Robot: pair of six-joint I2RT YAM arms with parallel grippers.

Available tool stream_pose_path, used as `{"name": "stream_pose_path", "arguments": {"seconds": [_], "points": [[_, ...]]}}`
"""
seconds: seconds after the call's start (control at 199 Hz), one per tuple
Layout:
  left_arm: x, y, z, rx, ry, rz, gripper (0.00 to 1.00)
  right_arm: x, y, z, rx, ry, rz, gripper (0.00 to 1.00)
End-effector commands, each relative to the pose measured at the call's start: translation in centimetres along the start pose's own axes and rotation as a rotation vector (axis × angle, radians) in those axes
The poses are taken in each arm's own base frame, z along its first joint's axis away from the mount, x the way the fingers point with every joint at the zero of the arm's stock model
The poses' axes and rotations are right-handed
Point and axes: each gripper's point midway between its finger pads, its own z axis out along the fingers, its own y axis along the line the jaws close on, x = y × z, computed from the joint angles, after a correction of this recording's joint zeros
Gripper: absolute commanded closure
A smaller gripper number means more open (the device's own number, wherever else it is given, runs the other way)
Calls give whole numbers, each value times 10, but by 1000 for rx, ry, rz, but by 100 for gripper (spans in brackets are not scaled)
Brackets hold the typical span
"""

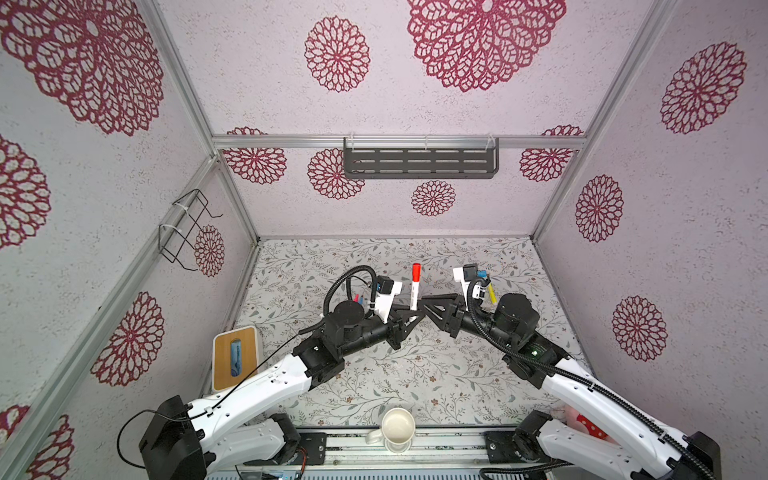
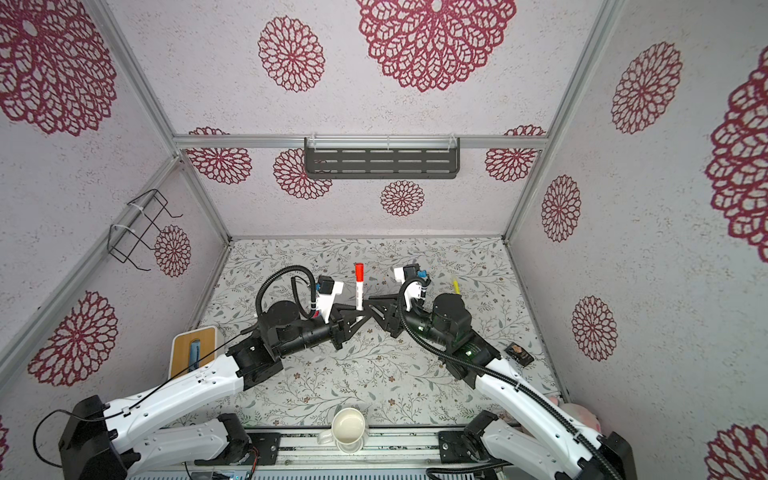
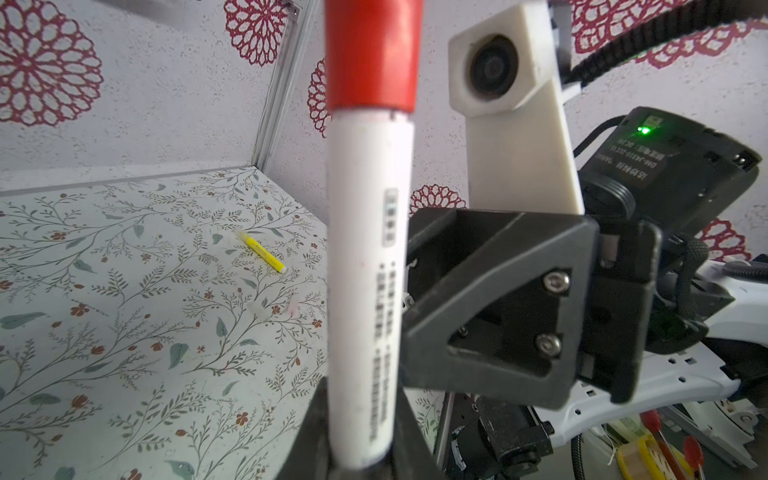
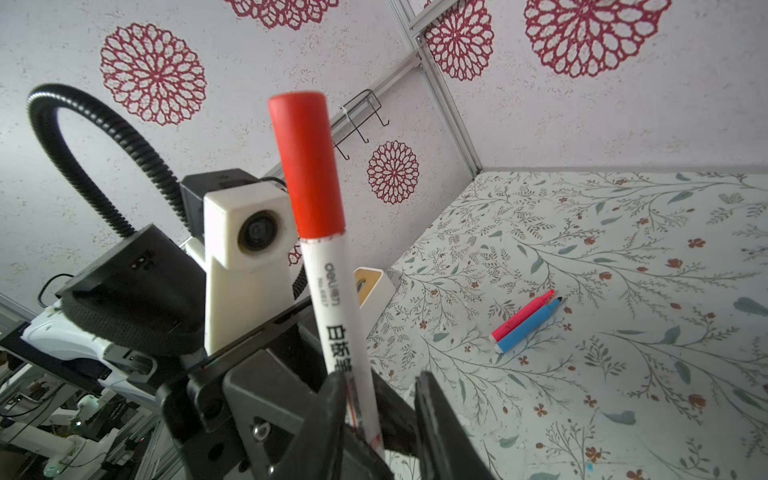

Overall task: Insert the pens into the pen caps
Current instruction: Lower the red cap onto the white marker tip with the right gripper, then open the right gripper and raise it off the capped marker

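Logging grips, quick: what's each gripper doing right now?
Left gripper: shut on the white-and-red pen.
Right gripper: open, not gripping that pen.

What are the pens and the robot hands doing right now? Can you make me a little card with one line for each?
white pen: standing upright, red cap on its top end
left gripper: shut on the white pen's lower end
right gripper: open, jaws just beside the same pen, not clamping it
yellow pen: lying alone on the table
pink pen: lying on the table
blue pen: lying right beside the pink pen
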Motion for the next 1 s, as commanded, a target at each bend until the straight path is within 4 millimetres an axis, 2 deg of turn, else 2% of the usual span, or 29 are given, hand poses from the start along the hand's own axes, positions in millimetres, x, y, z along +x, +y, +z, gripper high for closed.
{"name": "stream_pose_path", "arguments": {"seconds": [0.0,0.316,0.466,0.617,0.853,0.998], "points": [[-13,-4,-3,8,-49,15,100,-13,17,-5,-46,-34,-43,58],[-7,3,-7,-24,-40,15,100,-21,19,-20,0,-67,-73,34],[0,5,-7,-32,-22,12,100,-36,25,-29,38,-93,-115,29],[11,3,-6,-26,9,8,100,-61,42,-31,41,-97,-181,28],[24,-7,-7,3,47,9,100,-90,55,-21,51,-84,-261,25],[29,-9,-7,2,61,12,100,-98,46,-7,113,-40,-269,26]]}}
